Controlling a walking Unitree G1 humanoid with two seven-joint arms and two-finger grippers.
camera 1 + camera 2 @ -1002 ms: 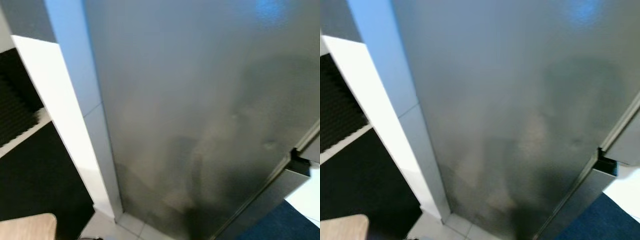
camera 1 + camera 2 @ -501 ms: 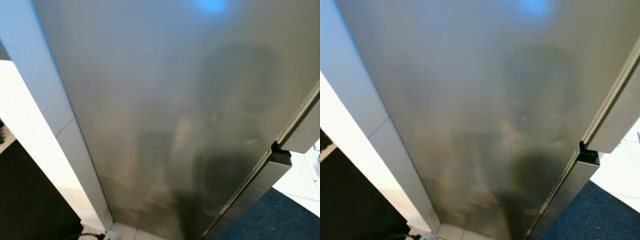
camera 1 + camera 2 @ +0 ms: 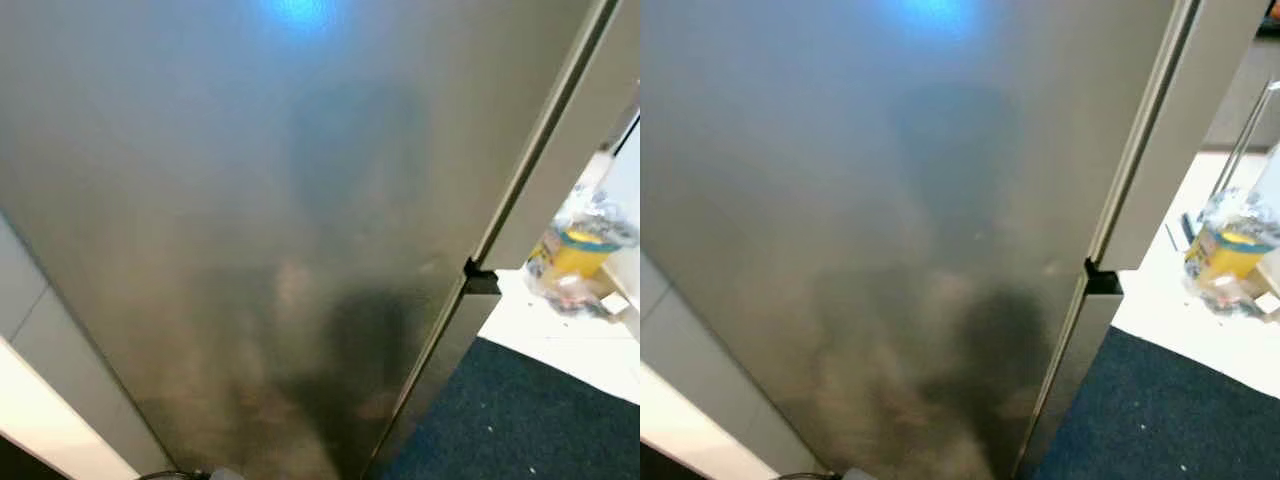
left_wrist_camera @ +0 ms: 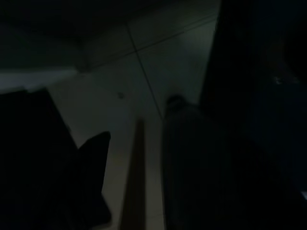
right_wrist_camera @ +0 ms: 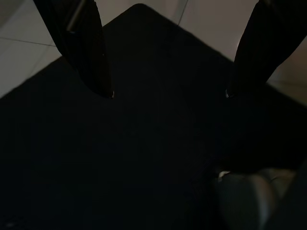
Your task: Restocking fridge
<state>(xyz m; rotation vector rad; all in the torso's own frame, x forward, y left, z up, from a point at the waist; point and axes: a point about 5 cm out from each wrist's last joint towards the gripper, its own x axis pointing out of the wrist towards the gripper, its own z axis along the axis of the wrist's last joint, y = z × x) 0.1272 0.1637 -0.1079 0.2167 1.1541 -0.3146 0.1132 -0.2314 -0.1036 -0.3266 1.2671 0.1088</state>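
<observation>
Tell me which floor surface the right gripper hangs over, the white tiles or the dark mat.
The dark mat. The right gripper hangs open above it, while the white tiles show beyond the mat's edges, past its fingers.

Dim pale tiled floor with grout lines, dark shapes at both sides

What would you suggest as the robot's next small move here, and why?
Probably a turn toward its right, to the clear bag of goods on the white floor. The fridge's side panel stands right in front, and the right gripper hangs over the dark mat with jaws open and empty.
</observation>
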